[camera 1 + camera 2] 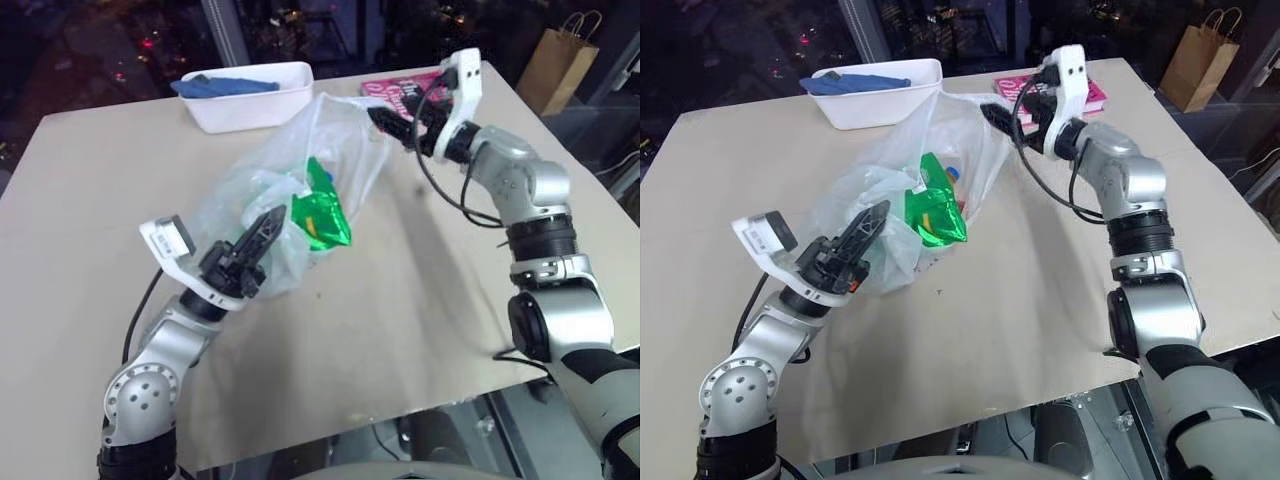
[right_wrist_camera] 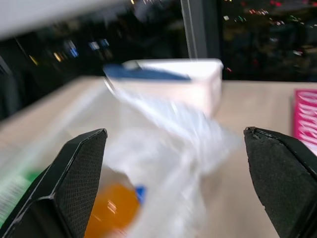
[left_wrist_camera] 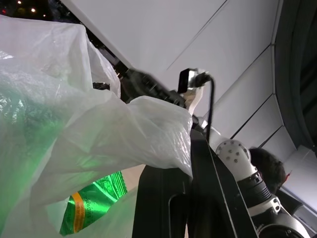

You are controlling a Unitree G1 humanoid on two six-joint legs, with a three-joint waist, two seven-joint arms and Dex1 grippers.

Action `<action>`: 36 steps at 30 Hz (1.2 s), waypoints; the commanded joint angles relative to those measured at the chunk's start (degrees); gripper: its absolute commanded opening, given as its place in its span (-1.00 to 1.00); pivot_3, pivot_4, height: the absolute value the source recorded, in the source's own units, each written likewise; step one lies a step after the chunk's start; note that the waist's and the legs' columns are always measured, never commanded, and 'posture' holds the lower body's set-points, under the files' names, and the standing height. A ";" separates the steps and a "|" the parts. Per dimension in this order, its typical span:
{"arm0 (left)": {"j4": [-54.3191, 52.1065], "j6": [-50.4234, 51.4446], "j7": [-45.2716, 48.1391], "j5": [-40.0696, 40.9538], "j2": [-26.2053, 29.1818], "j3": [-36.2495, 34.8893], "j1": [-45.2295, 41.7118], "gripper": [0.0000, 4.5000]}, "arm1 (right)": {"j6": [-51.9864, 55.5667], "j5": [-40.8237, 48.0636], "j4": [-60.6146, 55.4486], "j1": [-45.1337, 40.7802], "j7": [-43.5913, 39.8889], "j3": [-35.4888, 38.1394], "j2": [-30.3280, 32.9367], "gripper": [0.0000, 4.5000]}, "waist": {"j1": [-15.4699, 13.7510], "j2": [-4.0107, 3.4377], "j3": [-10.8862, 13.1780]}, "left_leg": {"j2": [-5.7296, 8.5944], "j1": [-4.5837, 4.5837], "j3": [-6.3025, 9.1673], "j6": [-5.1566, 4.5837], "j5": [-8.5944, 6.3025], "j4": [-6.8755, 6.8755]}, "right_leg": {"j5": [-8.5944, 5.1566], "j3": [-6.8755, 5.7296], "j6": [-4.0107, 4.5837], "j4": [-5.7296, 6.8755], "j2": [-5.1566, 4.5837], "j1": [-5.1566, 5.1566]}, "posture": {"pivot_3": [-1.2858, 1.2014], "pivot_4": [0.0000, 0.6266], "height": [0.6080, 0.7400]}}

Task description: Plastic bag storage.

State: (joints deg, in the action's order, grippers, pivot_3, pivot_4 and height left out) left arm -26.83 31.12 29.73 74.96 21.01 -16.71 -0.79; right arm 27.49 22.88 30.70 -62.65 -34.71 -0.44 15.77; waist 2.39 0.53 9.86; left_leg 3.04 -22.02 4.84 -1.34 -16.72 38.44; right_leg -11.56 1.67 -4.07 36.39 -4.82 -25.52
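1. The plastic bag [image 1: 285, 190] lies mid-table, just in front of the white tray [image 1: 250, 95].
2. The left gripper [image 1: 262, 235] pinches the bag's near edge.
3. The right gripper [image 2: 178, 183] gapes wide, released, beside the tray.

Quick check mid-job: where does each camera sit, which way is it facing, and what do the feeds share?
Head eyes: look forward and down over the table; both arms show.
Left wrist: looks up along the shut left gripper, bag close.
Right wrist: looks across the table between open fingers to the white tray.
Shared: the bag.
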 commanded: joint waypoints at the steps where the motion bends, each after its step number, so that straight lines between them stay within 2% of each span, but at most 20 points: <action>1: -1.58 -0.79 0.17 -0.11 0.10 -0.87 0.29 -1.00 | -0.82 -1.27 -0.07 -1.18 -1.47 -0.09 -0.85 0.98 | -0.01 0.00 0.00 | -0.02 -0.01 0.00 0.00 0.00 -0.02 | 0.00 0.00 0.00 -0.01 0.01 -0.02 | 0.03 -0.52 1.00; 5: -2.05 -1.15 -0.21 -0.41 -0.32 -0.86 0.73 -1.00 | -0.51 -1.96 1.12 -1.47 -1.73 0.96 -1.50 0.98 | -0.07 0.00 0.00 | -0.03 -0.05 0.00 0.00 0.00 -0.03 | 0.00 0.00 0.00 -0.08 0.00 -0.03 | 0.03 -0.52 1.00; 6: -2.17 -1.20 -0.27 -0.52 -0.41 -0.78 0.84 -1.00 | -0.60 -2.02 1.37 -1.56 -1.76 1.25 -1.59 0.75 | -0.07 0.00 0.00 | -0.03 -0.05 0.00 0.00 0.00 -0.02 | 0.00 -0.01 0.00 -0.09 0.00 -0.03 | 0.03 -0.52 1.00; 7: -2.25 -1.23 -0.31 -0.56 -0.46 -0.73 0.90 -1.00 | -0.55 -1.84 1.45 -1.62 -2.06 1.51 -1.66 0.66 | -0.07 0.00 0.00 | -0.03 -0.05 0.00 0.00 0.00 -0.02 | 0.00 -0.01 0.00 -0.09 -0.01 -0.03 | 0.03 -0.52 1.00; 8: -2.30 -1.25 -0.38 -0.58 -0.48 -0.70 0.93 -1.00 | -0.19 -1.46 1.28 -1.66 -2.37 1.79 -1.66 0.45 | -0.07 0.00 0.00 | -0.03 -0.05 0.01 0.00 0.00 -0.03 | 0.00 -0.01 0.00 -0.09 0.00 -0.03 | 0.03 -0.52 1.00; 9: -2.28 -1.27 -0.42 -0.63 -0.45 -0.72 0.89 -1.00 | 0.09 -1.18 1.14 -1.73 -2.46 2.11 -1.66 0.39 | -0.07 0.00 0.00 | -0.03 -0.05 0.01 0.00 0.00 -0.03 | 0.00 -0.02 0.00 -0.09 0.00 -0.03 | 0.03 -0.52 1.00; 12: -2.08 -1.32 -0.59 -0.60 -0.33 -0.88 0.66 -1.00 | 0.77 -1.00 0.74 -1.85 -2.52 2.93 -1.62 -0.24 | -0.05 0.00 0.00 | -0.03 -0.05 0.01 0.00 0.00 -0.03 | 0.00 -0.02 0.00 -0.08 0.00 -0.03 | 0.03 -0.52 1.00; 14: -1.65 -1.29 -0.73 -0.86 -0.12 -0.83 0.17 -1.00 | 1.65 -0.46 -0.24 -1.76 -2.45 3.89 -1.50 -0.51 | -0.05 0.00 0.00 | -0.03 -0.05 0.01 0.00 0.00 -0.03 | 0.00 -0.01 0.00 -0.08 0.01 -0.03 | 0.03 -0.52 1.00; 15: -1.18 -1.28 -0.77 -1.67 0.12 -0.54 -0.32 -1.00 | 2.19 0.25 -0.86 -1.80 -2.27 4.66 -1.52 -0.75 | -0.07 0.00 0.00 | -0.04 -0.05 0.01 0.00 0.00 -0.03 | 0.00 -0.02 0.00 -0.08 0.01 -0.03 | 0.03 -0.52 1.00; 16: -0.44 -1.47 -0.87 -3.33 0.44 0.03 -1.39 -1.00 | 3.76 2.45 -1.56 -2.32 -1.81 6.73 -1.81 -0.79 | -0.08 0.00 0.00 | -0.04 -0.05 0.01 0.00 0.00 -0.03 | 0.00 -0.02 0.00 -0.08 0.01 -0.03 | 0.03 -0.52 1.00; 17: 0.02 -1.61 -0.97 -4.58 0.59 0.47 -2.16 -1.00 | 4.96 4.00 -2.06 -2.70 -1.49 8.27 -2.03 -0.96 | -0.16 -0.01 0.00 | -0.04 -0.05 0.01 0.00 0.00 -0.03 | 0.00 -0.02 0.00 -0.08 0.01 -0.02 | 0.03 -0.52 1.00; 21: 2.56 -2.19 -0.91 -7.03 1.93 -0.01 -9.72 -1.00 | 9.45 11.73 -2.77 -5.38 1.52 16.87 -1.43 -0.96 | -0.42 0.00 0.01 | 0.00 -0.08 0.06 0.00 0.00 0.00 | 0.00 -0.06 0.00 -0.05 0.00 -0.02 | 0.03 -0.52 1.00; 27: 10.70 -2.96 -4.31 -6.16 8.07 -6.31 -30.41 -1.00 | 17.65 23.59 -5.12 -10.66 4.70 27.74 3.80 -0.96 | -0.57 0.01 0.02 | 0.13 -0.30 0.24 0.05 0.04 0.06 | 0.00 -0.23 0.00 -0.06 -0.05 -0.12 | 0.03 -0.52 1.00; 31: 19.46 -3.00 -5.17 -7.31 13.02 -10.04 -42.33 -1.00 | 20.57 28.43 -6.28 -14.26 5.23 31.15 7.75 -0.96 | -0.10 0.01 0.02 | 0.21 -0.56 0.34 0.05 0.04 0.01 | 0.01 -0.37 -0.01 -0.16 -0.05 -0.29 | 0.03 -0.52 1.00; 36: 29.04 -3.84 -3.06 -11.17 16.52 -10.96 -49.48 -1.00 | 20.84 28.84 -7.27 -14.40 5.08 30.19 10.28 -0.96 | 0.26 0.01 0.02 | 0.25 -0.60 0.37 0.05 0.04 -0.07 | 0.01 -0.42 -0.02 -0.16 -0.06 -0.30 | 0.03 -0.52 1.00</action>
State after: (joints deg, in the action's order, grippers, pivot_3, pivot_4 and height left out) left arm 0.22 29.29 25.58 65.06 35.62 -24.76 -48.03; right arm 48.73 50.11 26.18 -75.50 -29.35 28.60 24.42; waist 2.65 0.54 9.88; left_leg 3.28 -22.62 5.20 -1.29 -16.68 38.36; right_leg -11.55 1.26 -4.08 36.23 -4.88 -25.82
